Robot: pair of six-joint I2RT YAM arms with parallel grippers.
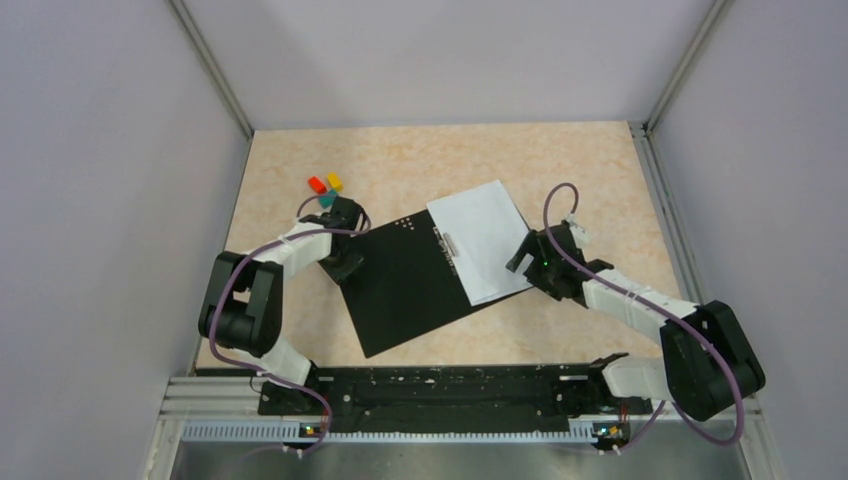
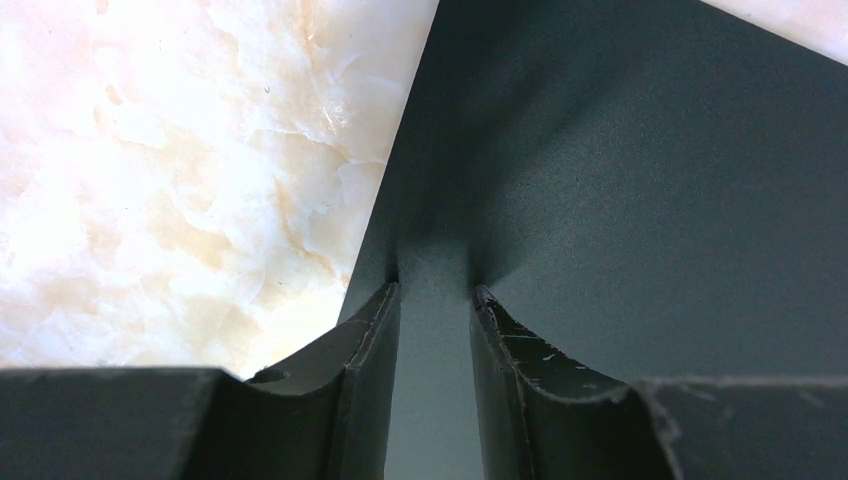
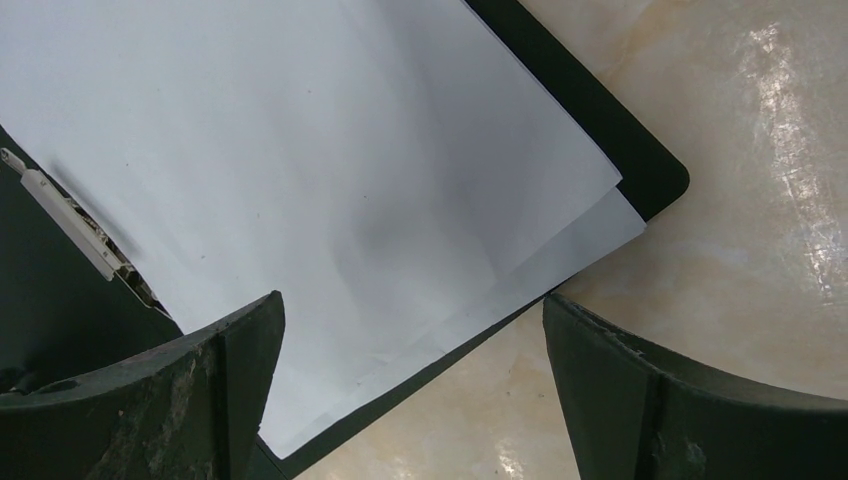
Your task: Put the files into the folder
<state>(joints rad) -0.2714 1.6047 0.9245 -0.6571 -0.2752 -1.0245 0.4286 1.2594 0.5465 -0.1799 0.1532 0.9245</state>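
The folder (image 1: 405,290) lies open and flat on the table, black inside up, with a metal clip (image 1: 447,245) along its spine. Two white files (image 1: 485,240) lie slightly fanned on its right half. In the right wrist view the files (image 3: 330,150) cover the folder (image 3: 640,170) almost to its rounded corner, and the clip (image 3: 70,220) shows at the left. My left gripper (image 1: 346,263) is at the left cover's outer edge. Its jaws (image 2: 432,290) stand narrowly open, tips down on the black cover (image 2: 640,180). My right gripper (image 1: 518,260) hovers wide open (image 3: 412,305) over the files' near edge, holding nothing.
Three small blocks, red, yellow and teal (image 1: 325,185), sit on the table just beyond the left wrist. A black mounting rail (image 1: 430,390) runs along the near edge. Grey walls close in the table on the left, right and back.
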